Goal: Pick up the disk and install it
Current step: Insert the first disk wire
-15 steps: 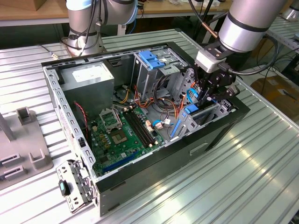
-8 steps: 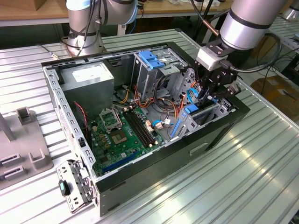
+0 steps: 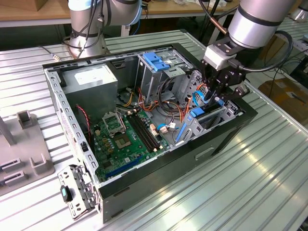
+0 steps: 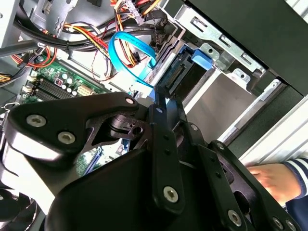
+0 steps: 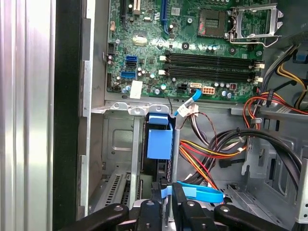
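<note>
Hand (image 5: pixel 166 199) looks partly open at the disk (image 5: pixel 159 143), which stands on edge just past its fingertips, partly inside the drive bay (image 5: pixel 118 144). Installing seems under way; seating it probably calls for a straight push, clear of the blue cable (image 5: pixel 202 193) beside the hand.

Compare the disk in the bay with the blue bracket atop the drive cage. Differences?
Pose: the disk stands on edge, slotted down into its bay, while the blue bracket lies flat on top of the drive cage. Access: the gripper hangs right at the disk, while the blue bracket sits apart from it. Both show blue plastic.
</note>
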### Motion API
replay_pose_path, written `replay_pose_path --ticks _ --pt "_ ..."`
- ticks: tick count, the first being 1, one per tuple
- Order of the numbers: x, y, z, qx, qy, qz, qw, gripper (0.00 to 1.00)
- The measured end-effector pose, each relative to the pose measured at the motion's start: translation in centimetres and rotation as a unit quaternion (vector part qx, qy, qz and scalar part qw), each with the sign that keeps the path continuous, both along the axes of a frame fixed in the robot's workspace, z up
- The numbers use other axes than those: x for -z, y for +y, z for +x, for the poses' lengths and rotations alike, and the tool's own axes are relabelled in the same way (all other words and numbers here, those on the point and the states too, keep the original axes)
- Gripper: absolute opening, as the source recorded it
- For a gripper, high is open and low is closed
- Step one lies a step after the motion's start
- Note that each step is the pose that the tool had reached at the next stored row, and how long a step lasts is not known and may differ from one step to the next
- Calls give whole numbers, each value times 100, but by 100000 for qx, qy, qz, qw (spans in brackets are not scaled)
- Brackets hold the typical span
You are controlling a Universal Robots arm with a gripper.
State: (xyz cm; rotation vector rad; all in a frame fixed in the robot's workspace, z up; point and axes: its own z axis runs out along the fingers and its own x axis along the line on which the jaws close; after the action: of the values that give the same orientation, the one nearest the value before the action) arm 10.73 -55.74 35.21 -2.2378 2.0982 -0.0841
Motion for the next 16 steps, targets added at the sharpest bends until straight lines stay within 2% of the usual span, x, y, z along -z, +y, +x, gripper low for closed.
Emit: replay_pose_path --ticks 6,16 --pt "-3 0 16 -1 2 -8 100000 24" --pt "-1 0 192 1 0 1 100000 24"
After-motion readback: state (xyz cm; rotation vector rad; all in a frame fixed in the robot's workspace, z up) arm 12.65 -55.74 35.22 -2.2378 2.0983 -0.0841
